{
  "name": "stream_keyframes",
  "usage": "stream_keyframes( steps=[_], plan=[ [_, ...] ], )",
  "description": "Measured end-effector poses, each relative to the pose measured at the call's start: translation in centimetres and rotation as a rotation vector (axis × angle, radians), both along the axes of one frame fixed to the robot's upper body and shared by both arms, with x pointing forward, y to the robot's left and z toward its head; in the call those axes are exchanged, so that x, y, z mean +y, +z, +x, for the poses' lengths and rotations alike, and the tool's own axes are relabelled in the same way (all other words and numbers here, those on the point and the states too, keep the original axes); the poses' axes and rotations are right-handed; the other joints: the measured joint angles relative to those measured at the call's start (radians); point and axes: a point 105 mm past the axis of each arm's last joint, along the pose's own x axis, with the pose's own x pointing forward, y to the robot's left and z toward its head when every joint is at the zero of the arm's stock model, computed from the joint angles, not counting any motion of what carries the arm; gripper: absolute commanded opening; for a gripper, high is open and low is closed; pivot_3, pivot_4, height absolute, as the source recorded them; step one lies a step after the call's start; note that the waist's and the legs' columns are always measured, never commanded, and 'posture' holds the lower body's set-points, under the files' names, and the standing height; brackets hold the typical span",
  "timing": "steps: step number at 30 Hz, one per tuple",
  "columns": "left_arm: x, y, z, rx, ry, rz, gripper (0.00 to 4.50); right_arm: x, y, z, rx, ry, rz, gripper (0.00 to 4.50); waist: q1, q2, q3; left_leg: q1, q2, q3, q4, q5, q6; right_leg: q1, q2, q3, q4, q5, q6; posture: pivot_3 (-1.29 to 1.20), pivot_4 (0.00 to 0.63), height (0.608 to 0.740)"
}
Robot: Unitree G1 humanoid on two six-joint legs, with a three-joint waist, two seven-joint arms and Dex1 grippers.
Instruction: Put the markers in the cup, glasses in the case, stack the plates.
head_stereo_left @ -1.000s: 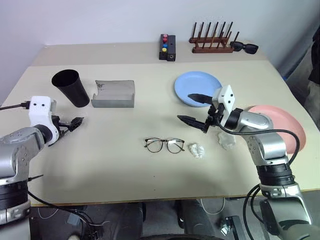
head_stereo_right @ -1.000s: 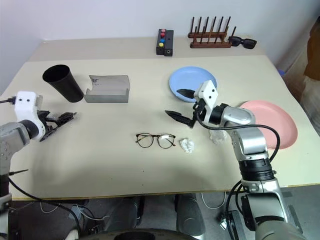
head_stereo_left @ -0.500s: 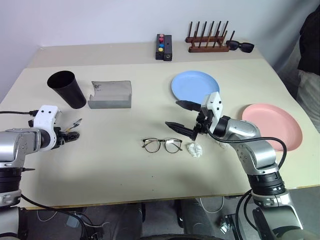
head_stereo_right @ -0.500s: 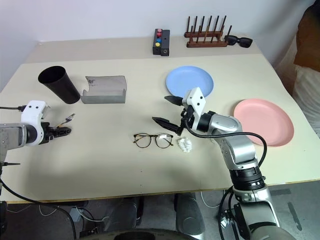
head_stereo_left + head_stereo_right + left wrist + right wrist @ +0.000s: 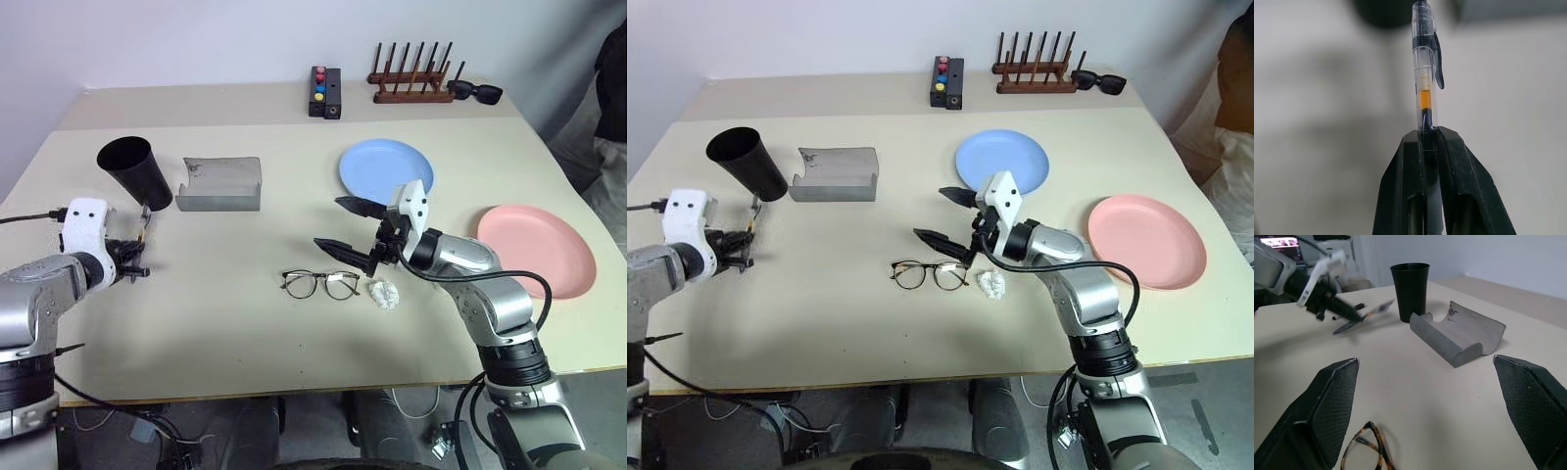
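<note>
The left wrist view shows the left gripper (image 5: 1431,142) clamped tight on a clear-barrelled pen (image 5: 1425,73) with a dark clip, an orange band inside the barrel. From the head views that pen (image 5: 145,221) is just a thin sliver. It is held off the table (image 5: 245,333) near the left edge, just in front of the black cup (image 5: 137,172). The grey case (image 5: 221,183) lies open beside the cup.

The right gripper (image 5: 345,227) hangs level with its fingers spread wide and nothing between them, above the glasses (image 5: 320,284) at mid-table. Its wrist view cuts the glasses (image 5: 1369,450) off at the frame's edge. A white crumpled scrap (image 5: 384,293) lies beside them. The blue plate (image 5: 386,172) sits toward the far edge, the pink plate (image 5: 544,245) near the right edge, well apart.
</note>
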Motion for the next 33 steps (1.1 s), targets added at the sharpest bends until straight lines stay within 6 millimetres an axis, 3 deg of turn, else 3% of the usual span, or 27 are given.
stream_keyframes(
  steps=[5, 7, 10, 14, 18, 24, 33],
  plan=[
    [-3.2, 4.9, -0.1, -0.311, -0.158, -0.045, 0.06, 0.9, 0.2, -0.2, -0.002, 0.035, 0.012, 4.5, -0.001, 0.0, 0.0, 0.0, 0.0, 0.0, 0.0, 0.0, 0.0, 0.0, 0.0, 0.0, 0.0, 0.0, 0.0, 0.0, 0.15, 0.74],
    [-3.7, 6.3, 0.3, -0.401, -0.166, -0.047, 0.06, 1.5, 0.5, -0.4, -0.01, 0.055, 0.023, 4.5, -0.001, 0.0, 0.0, 0.0, 0.0, 0.0, 0.0, 0.0, 0.0, 0.0, 0.0, 0.0, 0.0, 0.0, 0.0, 0.0, 0.15, 0.74],
    [-2.7, 9.6, 1.8, -0.577, -0.078, -0.018, 0.06, 2.4, 1.1, -0.5, -0.013, 0.078, 0.067, 4.5, 0.001, 0.0, 0.0, 0.0, 0.0, 0.0, 0.001, 0.0, 0.0, 0.0, 0.0, 0.0, 0.001, 0.0, 0.0, 0.0, 0.15, 0.74],
    [0.7, 12.8, 4.1, -0.76, 0.174, 0.066, 0.06, 4.5, 1.8, -0.5, -0.041, 0.085, 0.11, 4.5, -0.003, -0.001, 0.0, 0.001, 0.0, 0.0, 0.001, 0.0, -0.001, 0.0, 0.001, 0.0, 0.001, 0.0, 0.001, 0.0, 0.15, 0.74],
    [2.1, 12.8, 6.3, -0.815, 0.312, 0.095, 0.06, 5.8, 1.4, 0.0, -0.047, 0.052, 0.126, 4.5, -0.002, -0.001, 0.0, 0.0, -0.001, 0.0, 0.0, 0.0, -0.001, 0.0, 0.0, 0.0, 0.0, 0.001, 0.001, 0.0, 0.15, 0.74],
    [2.5, 9.9, 9.2, -0.775, 0.372, 0.092, 0.06, 6.7, 1.5, -0.1, -0.056, 0.04, 0.139, 4.5, -0.002, -0.001, -0.001, 0.0, -0.001, 0.0, 0.001, 0.001, -0.001, 0.0, 0.001, 0.0, 0.001, 0.001, 0.002, 0.0, 0.15, 0.74],
    [2.5, 7.9, 10.2, -0.762, 0.411, 0.086, 0.06, 6.4, 1.4, 0.1, -0.055, 0.023, 0.136, 4.5, -0.006, -0.001, -0.001, 0.0, -0.001, 0.0, 0.0, 0.001, -0.001, 0.0, 0.001, 0.0, 0.002, 0.001, 0.002, 0.0, 0.15, 0.74]
  ],
)
